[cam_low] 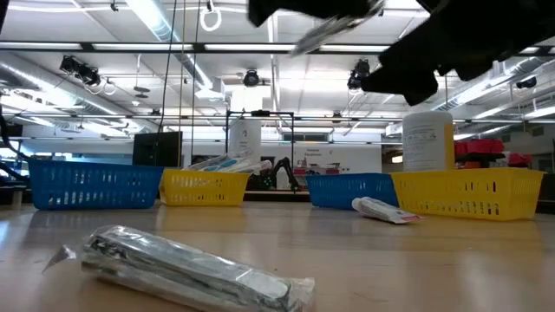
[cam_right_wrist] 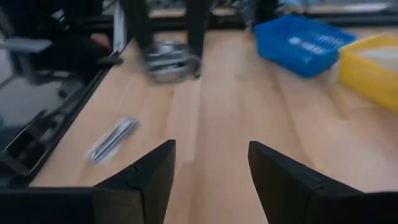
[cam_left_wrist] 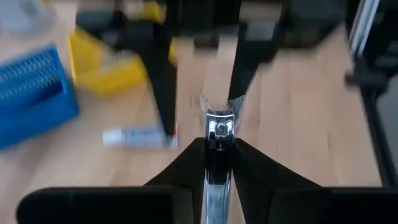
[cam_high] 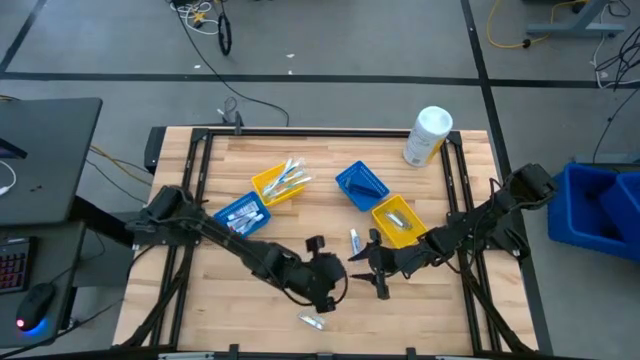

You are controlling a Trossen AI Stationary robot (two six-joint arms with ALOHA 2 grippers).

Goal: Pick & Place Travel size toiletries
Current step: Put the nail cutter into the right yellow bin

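Note:
My left gripper [cam_high: 340,273] hovers over the table's near middle, shut on a silvery wrapped toiletry [cam_left_wrist: 219,127]; the low view shows it high up [cam_low: 336,26]. My right gripper [cam_high: 357,263] faces it from the right, open, with nothing between its fingers [cam_right_wrist: 208,180]. Another clear-wrapped toiletry [cam_high: 311,321] lies flat near the front edge [cam_low: 191,269] [cam_right_wrist: 112,140]. A small white tube [cam_high: 355,240] lies on the wood by the yellow bin [cam_high: 397,222], and also shows in the low view [cam_low: 386,211] and the left wrist view [cam_left_wrist: 140,137]. My left gripper pinches the silvery wrapped toiletry between its two fingers, which lie along it. The toiletry's free end [cam_left_wrist: 219,118] sticks out past the fingertips. The fingers come from the table's left, slanting down. The item is lifted clear of the table.
A yellow bin with toothbrushes [cam_high: 280,183] and a blue bin with items [cam_high: 243,212] stand left of centre. A second blue bin [cam_high: 360,183] is at centre. A white cylindrical container [cam_high: 428,135] stands at the far right corner. Bare wood lies at the near left.

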